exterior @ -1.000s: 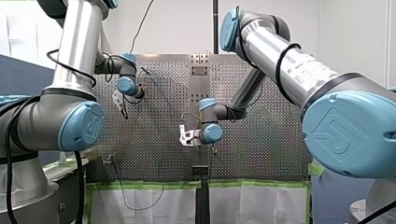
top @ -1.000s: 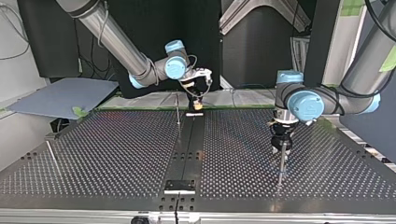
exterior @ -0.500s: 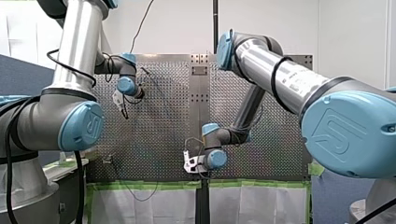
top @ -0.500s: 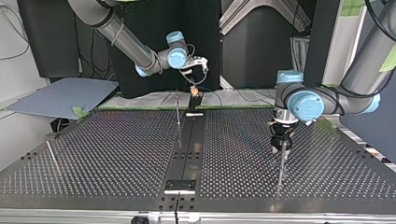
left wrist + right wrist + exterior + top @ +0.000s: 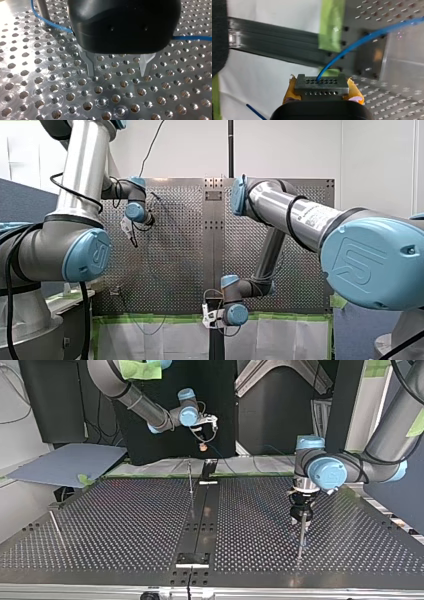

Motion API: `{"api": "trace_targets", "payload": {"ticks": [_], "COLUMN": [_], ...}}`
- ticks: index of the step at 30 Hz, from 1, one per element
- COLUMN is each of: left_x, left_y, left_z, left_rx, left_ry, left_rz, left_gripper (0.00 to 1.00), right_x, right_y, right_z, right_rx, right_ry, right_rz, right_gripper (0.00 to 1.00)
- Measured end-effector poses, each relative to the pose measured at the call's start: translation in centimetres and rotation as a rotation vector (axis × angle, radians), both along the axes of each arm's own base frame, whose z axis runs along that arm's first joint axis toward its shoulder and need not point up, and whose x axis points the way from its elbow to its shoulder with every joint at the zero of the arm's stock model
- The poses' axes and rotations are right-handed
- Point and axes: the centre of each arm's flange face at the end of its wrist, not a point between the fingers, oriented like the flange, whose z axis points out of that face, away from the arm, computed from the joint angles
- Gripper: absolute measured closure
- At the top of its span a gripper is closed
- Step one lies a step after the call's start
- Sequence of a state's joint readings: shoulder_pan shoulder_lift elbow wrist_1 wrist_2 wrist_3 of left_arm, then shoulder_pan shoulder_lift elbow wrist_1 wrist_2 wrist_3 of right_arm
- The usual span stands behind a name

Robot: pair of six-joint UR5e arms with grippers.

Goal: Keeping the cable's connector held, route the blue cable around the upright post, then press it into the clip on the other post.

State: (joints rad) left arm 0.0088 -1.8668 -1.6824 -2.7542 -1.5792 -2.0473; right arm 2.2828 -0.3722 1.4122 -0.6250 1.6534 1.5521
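While my right gripper (image 5: 322, 93) pinches the connector (image 5: 321, 86), the blue cable (image 5: 362, 37) runs ahead

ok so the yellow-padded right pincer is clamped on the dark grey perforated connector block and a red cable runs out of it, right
One thing is off: the right wrist view shows a thin blue cable, not a red one, running out of the dark grey perforated connector block that the yellow-padded right pincer is clamped on.
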Motion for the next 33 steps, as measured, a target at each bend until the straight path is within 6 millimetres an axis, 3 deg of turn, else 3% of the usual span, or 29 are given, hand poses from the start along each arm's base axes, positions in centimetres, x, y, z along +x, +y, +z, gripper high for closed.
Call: {"api": "trace_targets", "payload": {"ticks": [8, 14, 24, 33], "left_x": [0.0, 0.1, 0.1, 0.1], "left_y": [0.1, 0.2, 0.3, 0.5], "left_z": [0.0, 0.0, 0.0, 0.0], "left_rx": [-0.001, -0.003, -0.006, -0.011], "left_ry": [-0.001, -0.001, -0.001, -0.001], "left_rz": [0.002, 0.004, 0.005, 0.009], "left_gripper": [0.14, 0.14, 0.14, 0.14], "right_x": [-2.9, -4.6, -7.0, -8.7], "right_y": [0.3, 0.3, 1.1, 0.2], "right_z": [-4.4, -5.7, -6.4, -3.3], "right_rx": [0.030, 0.032, 0.036, -0.029], "right_ry": [0.012, -0.004, 0.010, -0.021], "right_rz": [-0.065, -0.101, -0.132, -0.186], "right_gripper": [1.00, 1.00, 1.00, 1.00]}}
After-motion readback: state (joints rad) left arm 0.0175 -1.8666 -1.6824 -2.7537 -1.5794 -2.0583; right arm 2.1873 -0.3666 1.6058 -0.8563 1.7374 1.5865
